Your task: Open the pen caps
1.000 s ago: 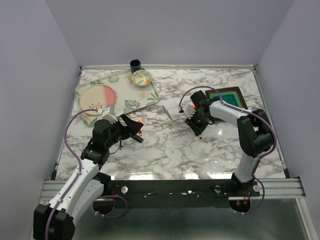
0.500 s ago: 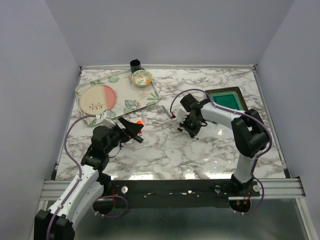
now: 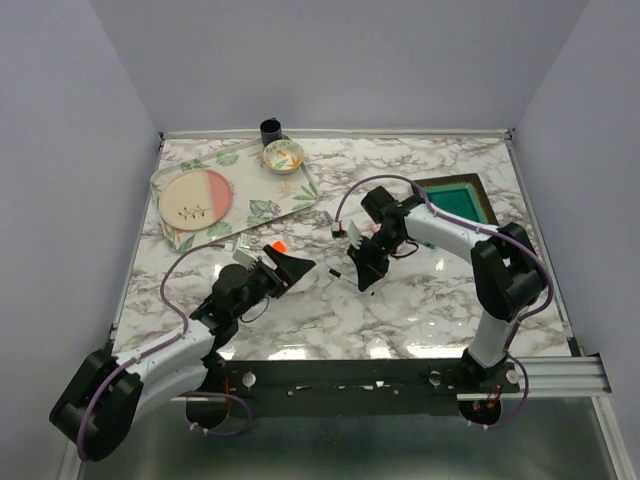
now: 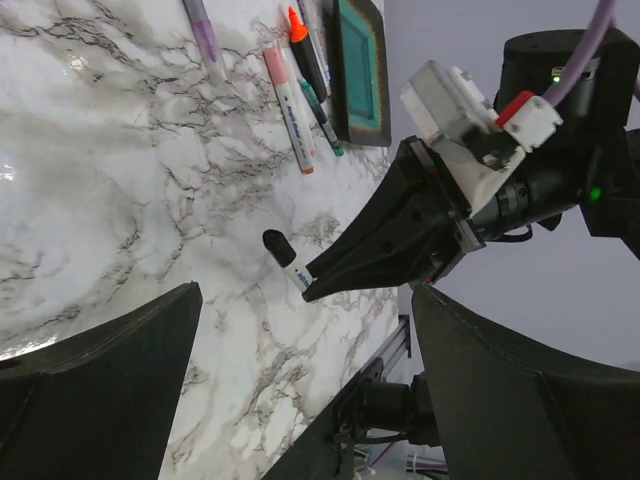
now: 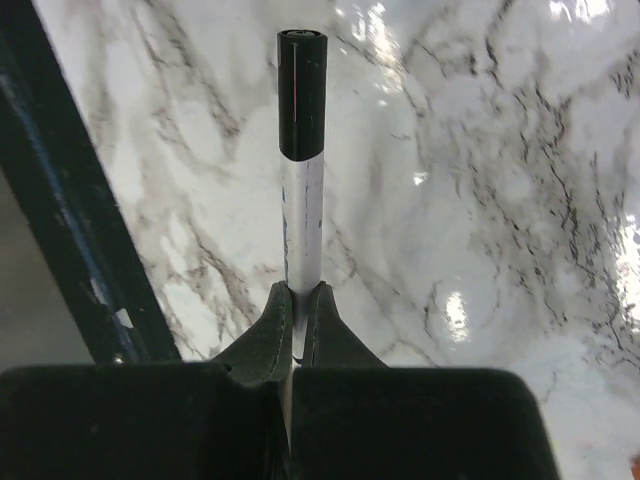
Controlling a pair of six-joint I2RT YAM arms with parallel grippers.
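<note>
Pinched in the right claw (image 5: 298,295), above the middle of the worktop (image 3: 420,300): thin white plastic pen (image 5: 303,220), small black plastic cap (image 5: 301,95) poking out. Near it, left claw (image 3: 290,268) wide, holding nothing. Probably light, stiff, slippery. Best to grab the cap only.

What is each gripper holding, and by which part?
Right gripper: white pen, pinched on its barrel, black cap end free. Left gripper: open, holding nothing.

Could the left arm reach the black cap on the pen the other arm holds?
Probably yes. The left gripper is wide open and faces the black cap, which sticks out beyond the right gripper clamping the pen; nothing shows between them.
</note>
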